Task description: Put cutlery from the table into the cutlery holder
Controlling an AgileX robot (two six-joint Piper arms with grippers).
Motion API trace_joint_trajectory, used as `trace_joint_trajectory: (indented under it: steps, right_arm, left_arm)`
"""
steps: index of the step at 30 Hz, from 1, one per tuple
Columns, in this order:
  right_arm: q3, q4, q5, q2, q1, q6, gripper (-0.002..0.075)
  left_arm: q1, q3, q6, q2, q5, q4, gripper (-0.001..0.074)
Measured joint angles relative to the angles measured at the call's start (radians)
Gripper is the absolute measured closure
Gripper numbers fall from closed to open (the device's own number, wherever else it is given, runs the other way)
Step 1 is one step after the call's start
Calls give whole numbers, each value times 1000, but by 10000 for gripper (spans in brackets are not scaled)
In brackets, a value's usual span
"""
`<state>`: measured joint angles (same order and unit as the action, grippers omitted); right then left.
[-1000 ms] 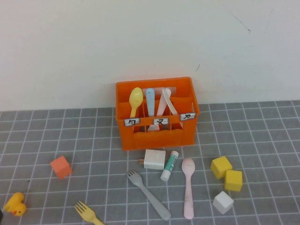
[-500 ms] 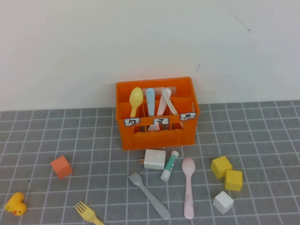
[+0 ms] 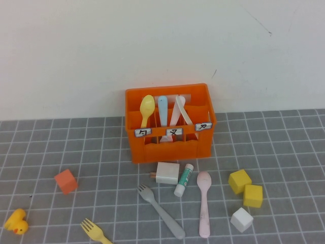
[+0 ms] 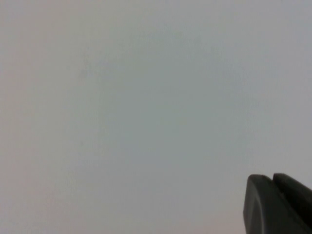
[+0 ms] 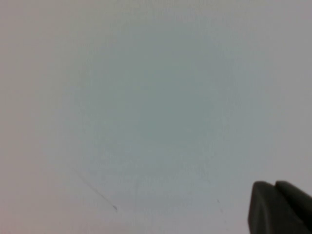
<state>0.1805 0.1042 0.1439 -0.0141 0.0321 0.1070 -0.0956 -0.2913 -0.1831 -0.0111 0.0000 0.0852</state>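
Nothing picked yet from my end: yellow fork, grey fork and pink spoon lie on the table before the cutlery holder (which already holds pieces), left gripper and right gripper clenched empty, facing wall.

From my feed the cutlery holder looks like glossy orange plastic, with small paper-looking labels on the front. The grey fork, yellow fork and pink spoon look like smooth matt plastic. The worktop reads as matt grey tile.
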Motion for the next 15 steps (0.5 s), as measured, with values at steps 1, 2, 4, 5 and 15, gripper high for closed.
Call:
trace_joint_trajectory:
  steps: [1,2,4,5,15]
  right_arm:
    - [38,26,-77,0,0,0,729]
    - [74,48,-153,0,0,1,729]
    - [134,67,-289,7,0,0,729]
    - [164,71,-363,22,0,-11,729]
    - [270,-204,-858,341,0,-514,729]
  left_arm:
    - [0,-49,-9,11,80,-2,736]
    - [0,-92,-18,30,156,-4,736]
    - [0,-162,-28,76,285,-4,736]
    - [0,-186,-29,103,350,-6,736]
    - [0,-189,10,251,540,134,736]
